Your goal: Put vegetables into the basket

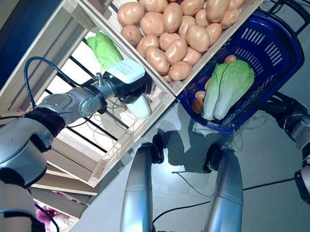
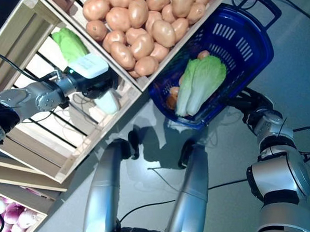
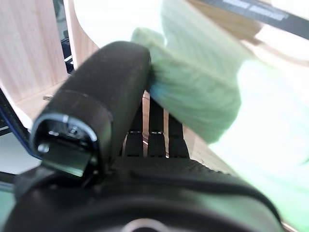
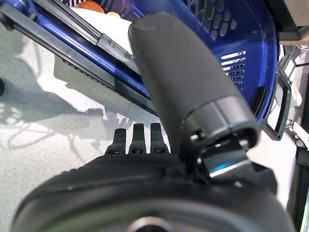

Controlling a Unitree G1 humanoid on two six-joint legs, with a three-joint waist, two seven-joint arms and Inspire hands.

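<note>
The blue plastic basket (image 1: pixel 286 50) stands on the floor by the wooden stand. In it lie long green cabbages (image 1: pixel 232 89) and small brown round vegetables (image 1: pixel 198 105). My left hand (image 1: pixel 130 88) is at the front of the stand's lower crate, shut on a pale green cabbage (image 1: pixel 140 108). In the left wrist view the cabbage (image 3: pixel 203 92) sits between the thumb (image 3: pixel 106 82) and the fingers. My right hand (image 1: pixel 280 109) is open beside the basket's near rim. In the right wrist view its fingers (image 4: pixel 137 140) point toward the basket's wall (image 4: pixel 241 29).
The slatted wooden stand (image 1: pixel 117 145) fills the left side, with a crate of potatoes (image 1: pixel 170 28) touching the basket. Another green cabbage (image 1: pixel 104 48) lies in the crate just behind my left hand. Grey floor (image 1: pixel 266 168) lies in front of the basket.
</note>
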